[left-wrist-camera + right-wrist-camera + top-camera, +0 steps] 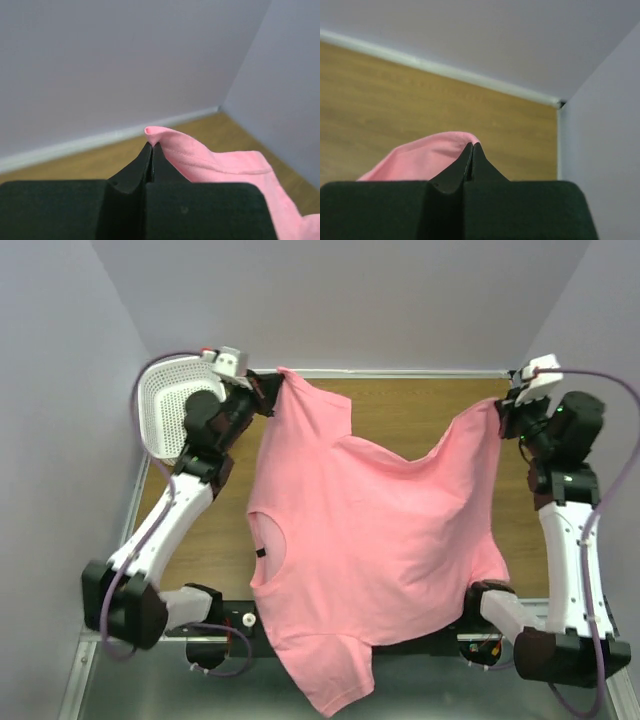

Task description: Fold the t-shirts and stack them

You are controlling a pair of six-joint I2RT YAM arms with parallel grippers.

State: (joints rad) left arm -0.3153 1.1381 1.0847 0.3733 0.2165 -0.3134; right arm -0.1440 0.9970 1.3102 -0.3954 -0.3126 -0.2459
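Observation:
One salmon-pink t-shirt (360, 540) hangs stretched between both arms above the wooden table (400, 410). Its round neck with a small dark label faces left, and a sleeve droops past the near edge. My left gripper (272, 390) is shut on one sleeve end at the back left; in the left wrist view the pink t-shirt (200, 157) pokes out past the closed left gripper (151, 145). My right gripper (503, 408) is shut on a hem corner at the back right; in the right wrist view the pink t-shirt (420, 157) folds over the tip of the right gripper (472, 145).
A white perforated basket (165, 405) stands at the back left corner, just behind the left arm. Grey walls (350, 300) enclose the table at the back and on both sides. The arm bases (210, 625) sit at the near edge, partly under the hanging cloth.

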